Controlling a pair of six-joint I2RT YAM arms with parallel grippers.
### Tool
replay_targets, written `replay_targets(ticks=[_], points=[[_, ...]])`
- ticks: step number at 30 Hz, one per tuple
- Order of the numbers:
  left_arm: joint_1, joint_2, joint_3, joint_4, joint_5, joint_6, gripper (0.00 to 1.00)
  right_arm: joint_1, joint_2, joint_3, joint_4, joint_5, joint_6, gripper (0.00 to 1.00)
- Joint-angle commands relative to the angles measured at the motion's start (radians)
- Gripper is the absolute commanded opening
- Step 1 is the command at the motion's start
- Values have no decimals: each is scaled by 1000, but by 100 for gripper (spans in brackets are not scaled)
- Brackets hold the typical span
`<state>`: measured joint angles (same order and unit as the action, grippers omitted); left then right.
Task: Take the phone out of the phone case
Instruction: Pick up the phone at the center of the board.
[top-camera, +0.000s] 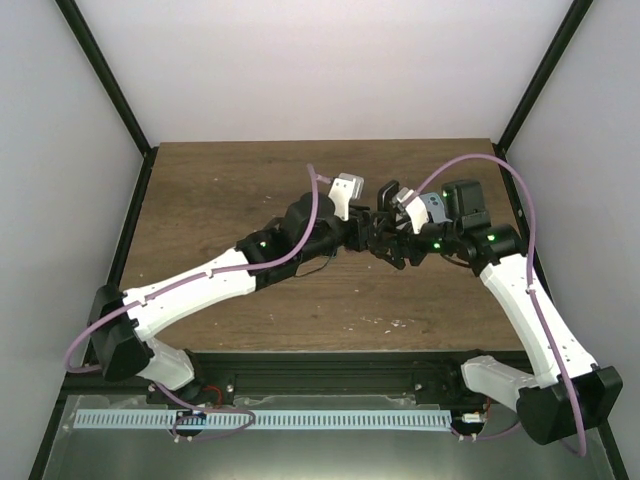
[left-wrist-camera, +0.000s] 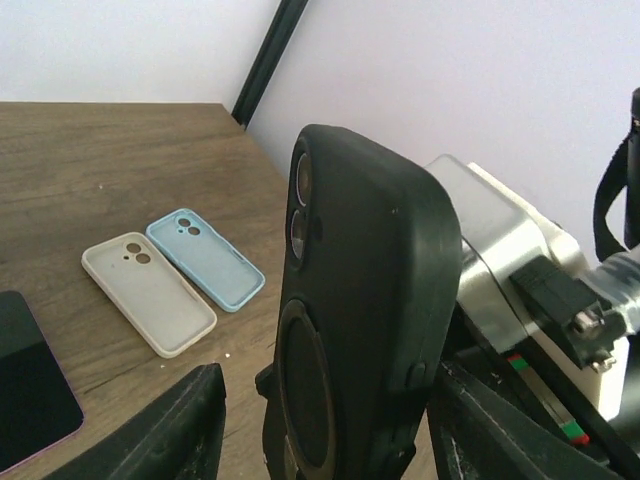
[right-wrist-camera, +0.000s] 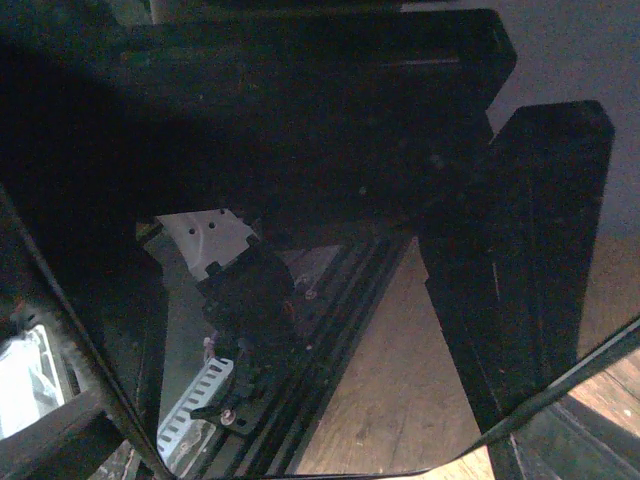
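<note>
- Black phone case (left-wrist-camera: 360, 300) stands upright between your left gripper (left-wrist-camera: 325, 430) and its spread jaws; phone (left-wrist-camera: 299, 232) lenses show through the cutout.
- Your right gripper (top-camera: 392, 232) clamps the case.
- White case (left-wrist-camera: 150, 292) and blue case (left-wrist-camera: 205, 258) lie flat, left of the left gripper.

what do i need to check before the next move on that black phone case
1. Black rubbery phone case sits between the left gripper fingers: ok, it stands upright there.
2. Left gripper gripping it: not ok, a gap shows beside one finger and the jaws are open.
3. Right gripper holding the case: cannot tell, its own view is too dark.
4. Phone seated in the case: ok, its lenses show in the cut-out.
5. Cream case, light blue case and dark glossy slab out of the way: ok, they lie flat on the wooden table, apart from the fingers.
</note>
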<state>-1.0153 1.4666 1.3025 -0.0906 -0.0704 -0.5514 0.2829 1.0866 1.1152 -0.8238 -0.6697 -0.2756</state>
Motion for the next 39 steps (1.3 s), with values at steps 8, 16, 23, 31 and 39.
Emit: replay_targets(ticks=[8, 16, 23, 31, 39], points=[[1, 125, 184, -106, 3, 2, 42, 2, -8, 74, -30, 62, -24, 48], [1, 173, 221, -88, 46, 10, 5, 1, -28, 60, -30, 107, -29, 48], [19, 90, 85, -2, 65, 24, 0, 1, -66, 22, -34, 35, -72, 71], [182, -159, -190, 84, 370, 58, 0, 1, -82, 29, -86, -170, -111, 100], [302, -371, -274, 38, 758, 205, 0, 2, -20, 18, -119, -426, -244, 98]])
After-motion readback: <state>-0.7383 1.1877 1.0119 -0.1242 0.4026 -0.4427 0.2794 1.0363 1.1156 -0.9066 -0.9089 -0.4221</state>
